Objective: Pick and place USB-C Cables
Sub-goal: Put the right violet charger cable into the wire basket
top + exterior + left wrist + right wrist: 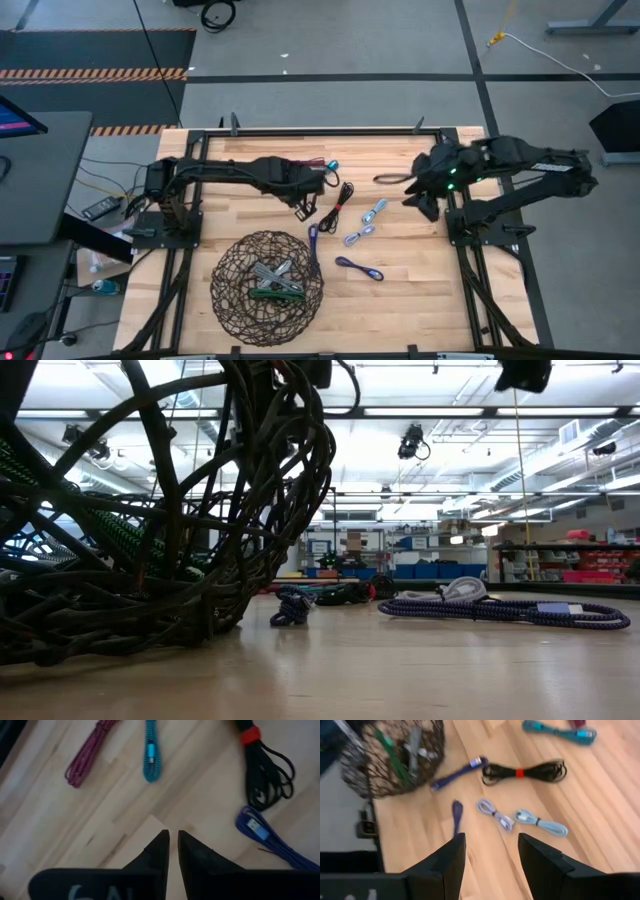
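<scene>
While the left gripper (173, 842) hangs over the far middle of the wooden table (420, 290) with its fingers nearly together and holding nothing, the right gripper (491, 847) hovers above the far right side, fingers spread apart and empty. Several USB-C cables lie loose on the table between the arms: a maroon cable (87, 752) and a teal cable (151, 752) side by side just ahead of the left gripper, a black cable (343, 196) with a red tie, a purple cable (313, 241) touching the basket's rim, two pale cables (367, 222), and another purple cable (359, 268) nearer the front. The round wire-mesh basket (228, 297) at front left already holds a green cable (276, 294) and grey cables (268, 271).
</scene>
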Motion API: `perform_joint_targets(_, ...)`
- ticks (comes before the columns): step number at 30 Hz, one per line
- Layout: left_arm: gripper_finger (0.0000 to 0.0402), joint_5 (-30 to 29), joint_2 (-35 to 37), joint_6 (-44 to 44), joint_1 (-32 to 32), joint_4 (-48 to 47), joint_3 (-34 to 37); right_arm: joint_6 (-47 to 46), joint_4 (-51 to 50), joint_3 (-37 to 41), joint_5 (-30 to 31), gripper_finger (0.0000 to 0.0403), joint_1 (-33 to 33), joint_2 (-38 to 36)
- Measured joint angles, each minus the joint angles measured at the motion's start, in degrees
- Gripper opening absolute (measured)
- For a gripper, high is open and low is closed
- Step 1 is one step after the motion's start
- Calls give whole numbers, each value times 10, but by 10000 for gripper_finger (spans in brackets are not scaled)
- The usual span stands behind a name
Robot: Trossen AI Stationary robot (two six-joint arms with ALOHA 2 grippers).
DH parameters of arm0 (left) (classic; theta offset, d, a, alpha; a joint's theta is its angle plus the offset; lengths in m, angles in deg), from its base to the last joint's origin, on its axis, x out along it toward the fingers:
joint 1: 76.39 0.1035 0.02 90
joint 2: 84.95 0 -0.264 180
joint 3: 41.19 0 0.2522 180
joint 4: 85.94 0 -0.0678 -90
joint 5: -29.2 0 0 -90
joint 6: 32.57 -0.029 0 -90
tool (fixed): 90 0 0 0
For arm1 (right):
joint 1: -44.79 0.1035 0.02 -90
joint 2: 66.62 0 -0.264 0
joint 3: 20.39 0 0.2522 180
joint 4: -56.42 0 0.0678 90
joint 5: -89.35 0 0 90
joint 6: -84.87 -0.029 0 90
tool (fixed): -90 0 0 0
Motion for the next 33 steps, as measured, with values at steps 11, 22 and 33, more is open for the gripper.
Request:
perform_joint_targets(11,46,1,0,-40,8,-111,0,-13,132,87,-19,164,35,105)
perform_joint_targets(22,46,-73,81,-38,26,-119,-2,-113,216,171,-44,114,91,157)
perform_joint_targets(33,46,-74,255,-10,14,-118,-2,-178,287,211,-7,153,118,177)
